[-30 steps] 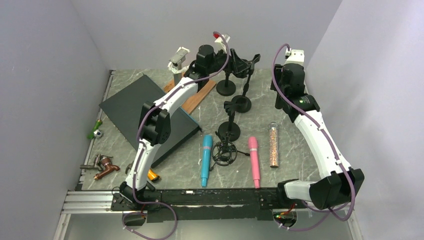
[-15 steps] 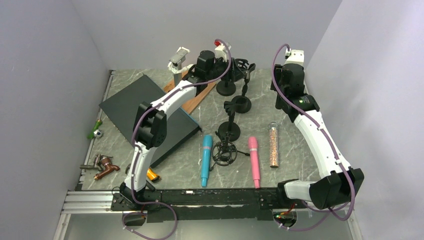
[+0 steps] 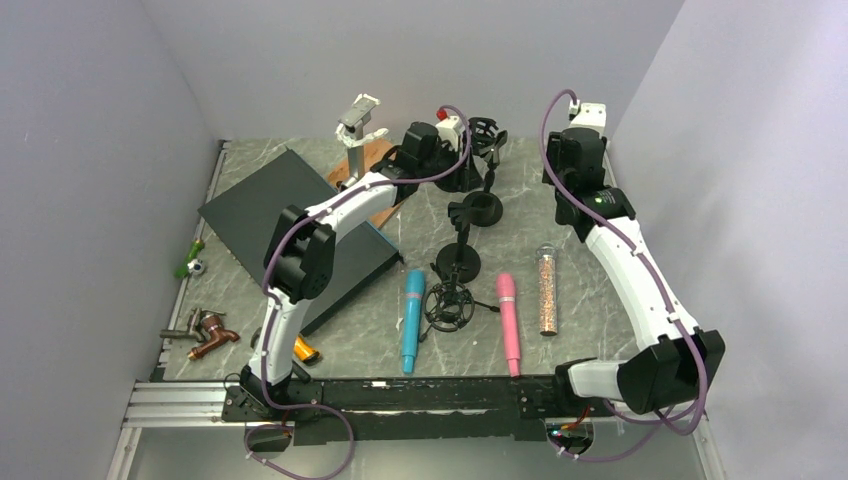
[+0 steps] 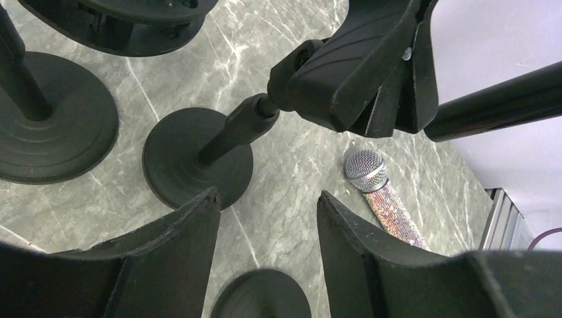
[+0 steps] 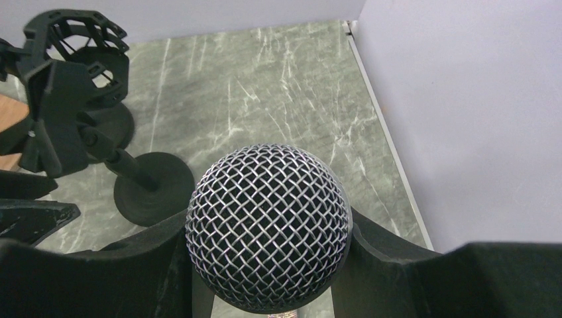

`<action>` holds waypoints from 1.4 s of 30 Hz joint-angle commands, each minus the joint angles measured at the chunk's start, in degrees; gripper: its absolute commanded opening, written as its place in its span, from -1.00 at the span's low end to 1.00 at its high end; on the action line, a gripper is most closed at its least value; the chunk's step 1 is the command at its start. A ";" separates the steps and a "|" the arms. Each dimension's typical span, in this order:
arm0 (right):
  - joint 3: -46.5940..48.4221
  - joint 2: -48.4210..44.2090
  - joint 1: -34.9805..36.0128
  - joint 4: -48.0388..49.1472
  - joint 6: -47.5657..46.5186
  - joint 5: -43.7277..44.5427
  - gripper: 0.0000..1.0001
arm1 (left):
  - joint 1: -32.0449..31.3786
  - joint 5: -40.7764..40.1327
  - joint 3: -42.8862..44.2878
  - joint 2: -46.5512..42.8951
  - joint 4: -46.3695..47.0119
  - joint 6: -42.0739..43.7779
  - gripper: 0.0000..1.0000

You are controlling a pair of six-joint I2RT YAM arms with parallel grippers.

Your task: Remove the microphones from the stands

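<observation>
My right gripper [image 5: 268, 232] is shut on the silver mesh head of a black microphone [image 5: 265, 199] and holds it above the back right of the table. The microphone's body is hidden behind its head. The stand [image 5: 142, 179] with its empty black clip [image 5: 59, 126] stands to the left, apart from the microphone. In the top view my right gripper [image 3: 562, 195] is right of that stand [image 3: 485, 208]. My left gripper [image 4: 268, 225] is open and empty above the stand base [image 4: 199, 165], below the clip [image 4: 358, 66]. A black shaft [image 4: 504, 99] runs right of the clip.
Two more stands [image 3: 460, 262] and a shock mount [image 3: 485, 130] crowd the middle back. A blue microphone [image 3: 412, 320], a pink one [image 3: 508, 320], a glitter one [image 3: 547, 290] and a loose shock mount [image 3: 448, 305] lie in front. A black pad [image 3: 290, 225] and wood board [image 3: 375, 190] lie on the left.
My left gripper has come down, from high at the back to just over the stand bases. My right gripper has hardly moved and keeps hold of the microphone.
</observation>
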 commanded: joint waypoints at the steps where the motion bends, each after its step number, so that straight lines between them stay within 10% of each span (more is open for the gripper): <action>1: -1.18 0.27 -0.13 0.23 0.80 2.46 -1.00 | -0.04 -0.87 1.75 -2.27 -0.91 1.80 0.19; 11: -2.02 0.24 -0.23 0.73 0.81 1.59 -1.00 | 1.35 5.62 3.19 -9.29 6.57 -0.61 0.32; 26: -1.16 -1.60 -0.25 2.58 -0.97 0.59 -1.00 | 1.08 6.98 22.09 8.25 13.80 -5.47 0.39; 42: -2.07 -2.84 -0.24 3.13 -0.49 -1.08 -1.00 | 0.57 2.88 22.79 8.38 -0.87 1.85 0.27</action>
